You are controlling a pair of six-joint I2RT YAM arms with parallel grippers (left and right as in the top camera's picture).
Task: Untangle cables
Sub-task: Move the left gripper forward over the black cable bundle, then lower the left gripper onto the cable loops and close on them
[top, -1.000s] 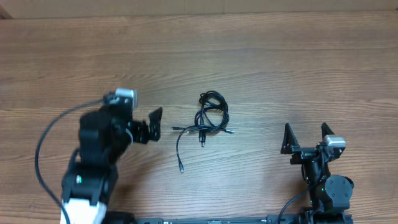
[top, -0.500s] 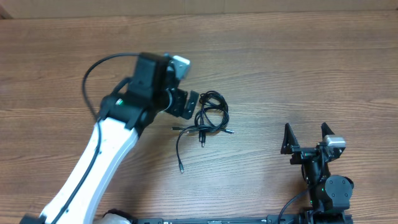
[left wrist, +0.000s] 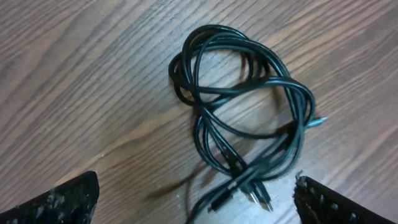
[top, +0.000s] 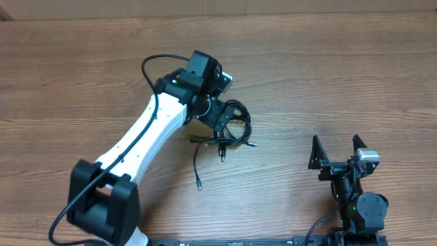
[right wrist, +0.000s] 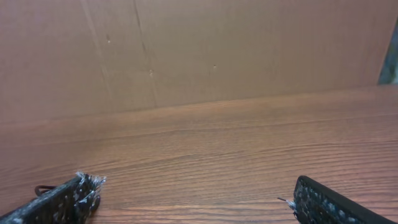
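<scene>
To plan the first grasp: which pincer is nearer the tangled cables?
Left. The left pincer hovers open over the cables' left side; the right pincer sits far off to their right.

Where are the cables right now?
In the overhead view, the cables lie tangled mid-table, just below the open left gripper and well left of the right gripper.
</scene>
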